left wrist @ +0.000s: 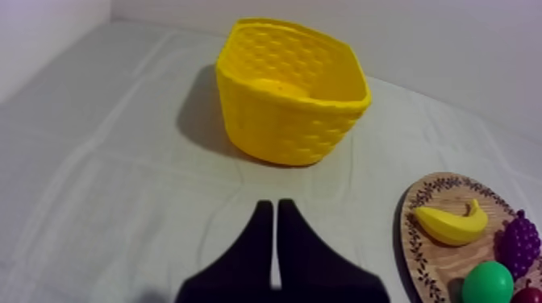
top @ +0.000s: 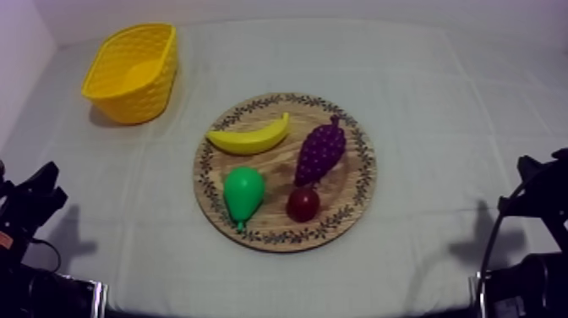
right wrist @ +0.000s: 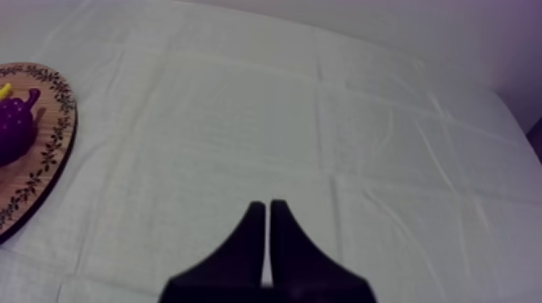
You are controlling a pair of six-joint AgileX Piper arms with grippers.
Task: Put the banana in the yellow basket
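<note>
Grey-white cloth covers the table [top: 439, 101]. Round wooden board [top: 362, 182] with patterned rim sits at centre. Yellow basket [top: 152, 89] stands upright at the far left, well apart from the board. Left gripper [left wrist: 275, 242] and right gripper [right wrist: 267, 242]: fingers pressed together into a narrow wedge, gripping nothing, each over bare cloth. Banana [top: 249, 137] lies on the board's far part, on the basket side. Grapes [top: 319, 155] lie near its right. Pear [top: 243, 193] lies at the near edge, small red fruit [top: 303, 204] just beside it.
</note>
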